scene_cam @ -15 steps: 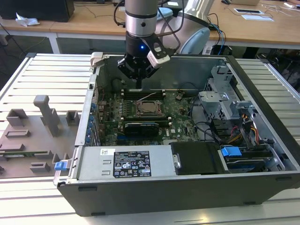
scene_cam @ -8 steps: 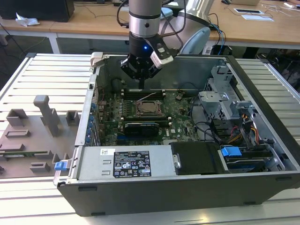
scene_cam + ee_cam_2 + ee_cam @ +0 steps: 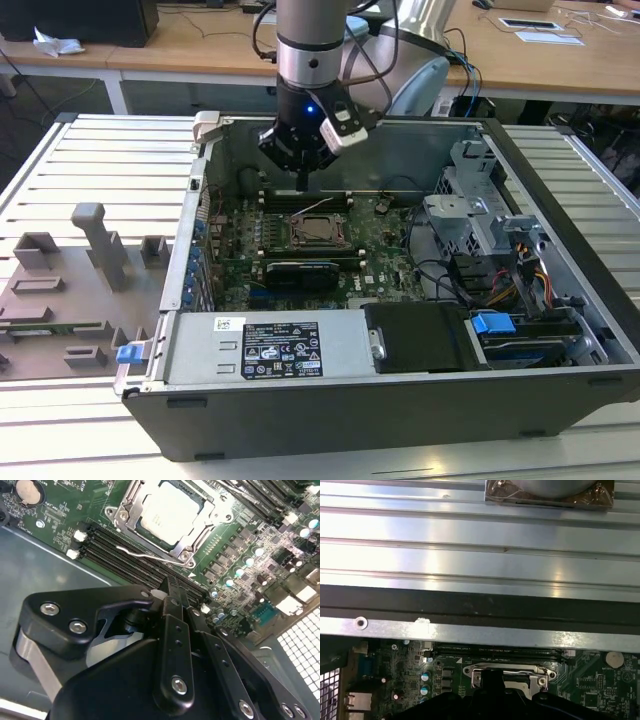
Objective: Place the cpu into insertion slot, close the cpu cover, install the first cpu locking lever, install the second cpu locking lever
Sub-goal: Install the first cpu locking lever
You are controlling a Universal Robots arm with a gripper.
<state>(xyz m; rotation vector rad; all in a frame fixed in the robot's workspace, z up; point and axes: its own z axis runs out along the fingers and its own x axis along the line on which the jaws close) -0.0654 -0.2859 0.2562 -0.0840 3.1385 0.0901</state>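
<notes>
claw point(image 3: 300, 183) pressed together, empty, above socket | cpu point(image 3: 172, 512) in slot, cpu cover point(image 3: 200, 542) down over it | locking lever point(image 3: 135, 555) looks unlatched | risk: your tip slips off that thin wire lever, gouges motherboard point(image 3: 60, 525), or cover pops up
</notes>
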